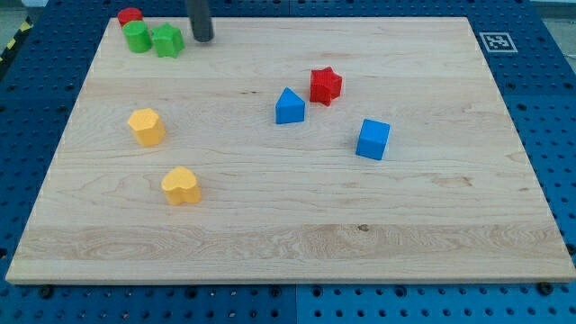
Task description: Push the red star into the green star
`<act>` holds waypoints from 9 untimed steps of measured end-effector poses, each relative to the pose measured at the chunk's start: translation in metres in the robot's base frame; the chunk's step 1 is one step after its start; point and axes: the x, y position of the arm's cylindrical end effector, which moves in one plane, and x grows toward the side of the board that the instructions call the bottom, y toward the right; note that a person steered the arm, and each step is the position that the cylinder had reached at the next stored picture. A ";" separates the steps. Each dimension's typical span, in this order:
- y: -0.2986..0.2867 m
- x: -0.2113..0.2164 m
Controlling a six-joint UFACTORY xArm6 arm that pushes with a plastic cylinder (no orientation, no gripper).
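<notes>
The red star (326, 85) lies right of the board's middle, in the upper half. The green star (167, 40) sits near the board's top left corner. My tip (203, 38) stands just right of the green star, a small gap apart, and far to the left of the red star. A blue triangular block (289, 106) lies just below-left of the red star, close to it.
A green round block (137, 37) sits left of the green star, with a red round block (130, 16) behind it. A blue cube (373, 139) lies at right of middle. Two yellow blocks (146, 126) (181, 185) lie at left. The wooden board (288, 243) ends at its edges on a blue pegboard.
</notes>
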 end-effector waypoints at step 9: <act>0.170 0.138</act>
